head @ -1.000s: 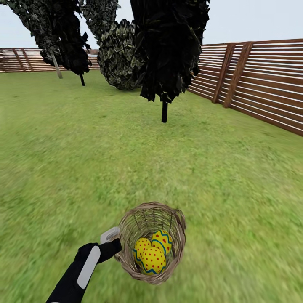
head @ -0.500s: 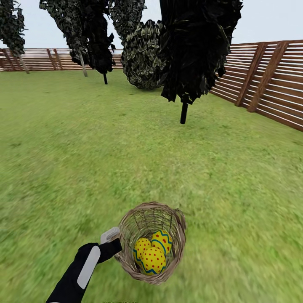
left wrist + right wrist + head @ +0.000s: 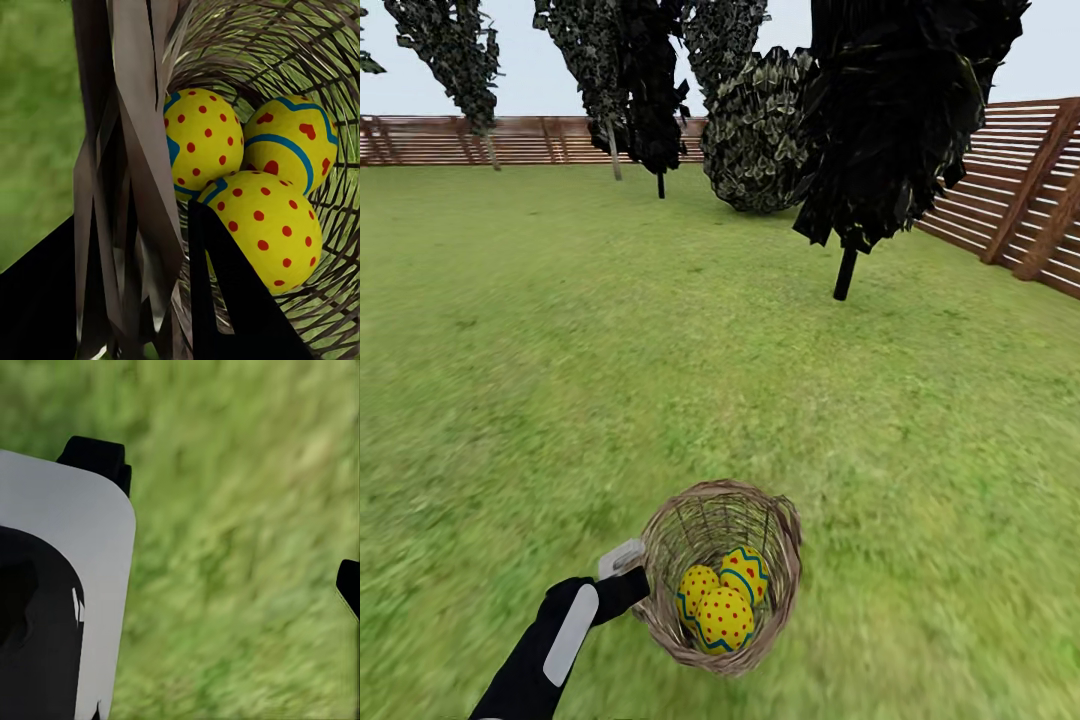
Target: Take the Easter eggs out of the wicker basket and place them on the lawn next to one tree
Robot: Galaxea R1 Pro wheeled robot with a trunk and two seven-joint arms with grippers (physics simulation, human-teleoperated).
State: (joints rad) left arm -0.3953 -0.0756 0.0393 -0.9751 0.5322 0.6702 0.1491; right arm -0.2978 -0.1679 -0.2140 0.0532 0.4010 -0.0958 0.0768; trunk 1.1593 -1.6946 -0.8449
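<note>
Eggs point(image 3: 721, 603) all three sit in the wicker basket point(image 3: 780, 590), left pincer point(image 3: 632, 572) pinching its rim; we've swung left, trees sliding toward 2 o'clock.

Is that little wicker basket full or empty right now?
Not empty: the wicker basket, held at its rim by the left pincer, has all three Easter eggs inside, clustered at the bottom.

Three Easter eggs point(image 3: 722, 602) are lying in wicker basket point(image 3: 785, 560); trees point(image 3: 900, 120) are standing well behind it, fence point(image 3: 1020, 205) behind-right.
</note>
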